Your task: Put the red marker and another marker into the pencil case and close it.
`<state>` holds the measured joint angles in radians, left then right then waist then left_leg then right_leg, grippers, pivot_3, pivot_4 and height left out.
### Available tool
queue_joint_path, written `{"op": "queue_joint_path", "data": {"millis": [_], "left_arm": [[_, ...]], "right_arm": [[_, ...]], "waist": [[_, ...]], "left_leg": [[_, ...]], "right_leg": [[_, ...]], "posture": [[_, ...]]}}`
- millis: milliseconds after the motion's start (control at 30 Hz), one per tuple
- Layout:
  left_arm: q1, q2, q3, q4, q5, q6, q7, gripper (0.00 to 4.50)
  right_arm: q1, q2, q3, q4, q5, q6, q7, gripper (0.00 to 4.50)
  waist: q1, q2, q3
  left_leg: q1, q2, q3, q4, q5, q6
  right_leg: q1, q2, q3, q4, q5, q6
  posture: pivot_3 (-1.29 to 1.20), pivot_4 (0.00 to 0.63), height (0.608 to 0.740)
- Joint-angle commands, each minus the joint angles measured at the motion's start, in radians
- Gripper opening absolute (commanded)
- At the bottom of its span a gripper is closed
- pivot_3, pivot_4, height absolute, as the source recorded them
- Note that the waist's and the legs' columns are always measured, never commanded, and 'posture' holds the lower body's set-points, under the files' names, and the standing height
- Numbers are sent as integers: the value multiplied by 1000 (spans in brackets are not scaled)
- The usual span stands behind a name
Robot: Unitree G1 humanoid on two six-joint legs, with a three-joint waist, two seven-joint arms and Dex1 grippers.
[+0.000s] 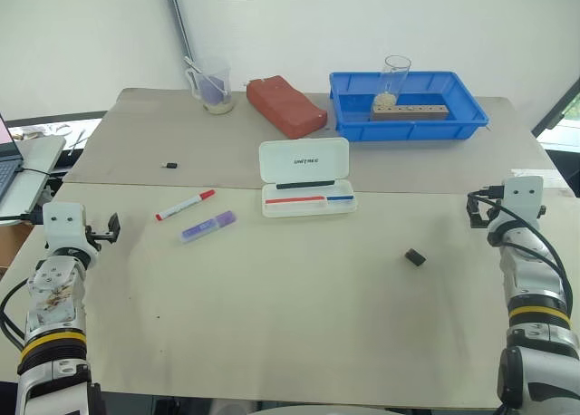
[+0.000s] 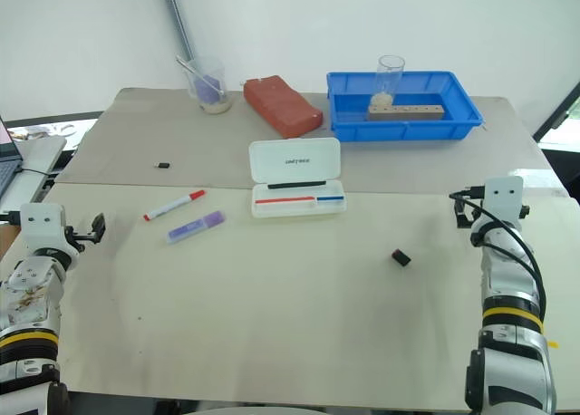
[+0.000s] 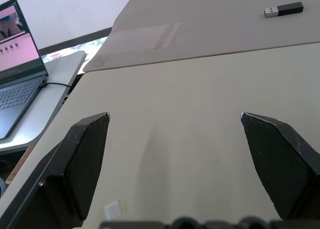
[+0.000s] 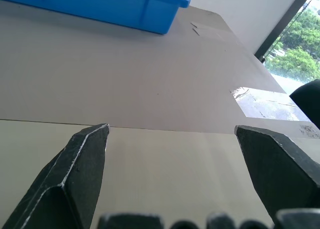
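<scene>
The pencil case (image 1: 283,158) lies open in the middle of the table, its white lid raised; thin red, blue and black pens rest in its base. To its left on the table lie the red marker (image 1: 185,205) and, just in front of it, the purple highlighter (image 1: 208,226). My left gripper (image 1: 111,226) hovers at the table's left edge, left of both markers, open and empty (image 3: 175,114). At the right edge my right gripper (image 1: 474,208) is held level, open, with nothing between its fingers (image 4: 171,127).
A blue tray (image 1: 412,128) with a glass and a wooden block stands at the back right. A red block (image 1: 285,105) and a plastic cup (image 1: 212,84) stand at the back. A USB stick (image 1: 169,165) and a small black object (image 1: 415,257) lie loose. A laptop (image 3: 15,74) sits off the left side.
</scene>
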<state>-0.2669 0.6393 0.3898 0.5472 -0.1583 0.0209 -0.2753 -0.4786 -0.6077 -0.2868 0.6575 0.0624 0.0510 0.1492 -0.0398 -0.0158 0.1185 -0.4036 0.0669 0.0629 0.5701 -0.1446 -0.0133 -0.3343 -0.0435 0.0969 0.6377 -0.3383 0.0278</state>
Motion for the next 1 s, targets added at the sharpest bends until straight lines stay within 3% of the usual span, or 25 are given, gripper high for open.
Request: {"op": "queue_joint_path", "data": {"millis": [33,200,333,433,567,667,800,1000], "left_arm": [[3,31,33,-34,-20,-14,-13,4500],[61,47,77,-172,-105,36,-120,4500],[69,126,42,-380,-201,208,-284,4500],[8,188,-54,-480,-219,309,-392,4500],[-200,208,-310,-568,-187,371,-596,4500],[-351,155,-457,-535,-150,353,-711,4500],[-511,16,-611,-399,-89,276,-818,4500],[-607,-154,-753,-133,51,66,-885,4500]], "right_arm": [[-19,-9,-12,-24,8,-31,1,4446],[-21,-14,-5,-100,48,-4,96,4446],[32,-48,26,-361,213,139,401,4446],[79,-89,47,-535,310,281,534,4446],[175,-159,83,-843,483,500,667,4446],[211,-181,92,-988,541,593,669,4446],[237,-191,120,-1130,556,669,625,4446],[218,-153,120,-1238,562,754,492,4446]], "waist": [[0,0,0],[-3,0,0],[-4,0,1],[8,1,1],[36,1,1],[39,2,1],[31,2,0],[22,2,1]], "left_leg": [[0,0,0,0,0,0],[0,0,0,0,0,0],[-1,2,0,-1,0,0],[0,1,0,-1,0,-1],[-2,2,1,-1,-1,-2],[-6,1,2,0,-2,-3],[-9,0,1,1,0,1],[-10,0,-4,2,1,1]], "right_leg": [[0,0,0,0,0,0],[0,0,0,0,0,0],[-1,1,0,1,0,0],[1,0,-1,0,0,0],[-1,-1,-3,-5,0,0],[-1,-1,-2,-7,1,0],[-2,1,-1,-8,2,1],[-2,5,0,-8,2,1]], "posture": [[0,150,740],[0,150,740],[0,150,740],[0,150,740],[0,150,740],[0,150,740],[0,150,740],[0,150,740]]}}
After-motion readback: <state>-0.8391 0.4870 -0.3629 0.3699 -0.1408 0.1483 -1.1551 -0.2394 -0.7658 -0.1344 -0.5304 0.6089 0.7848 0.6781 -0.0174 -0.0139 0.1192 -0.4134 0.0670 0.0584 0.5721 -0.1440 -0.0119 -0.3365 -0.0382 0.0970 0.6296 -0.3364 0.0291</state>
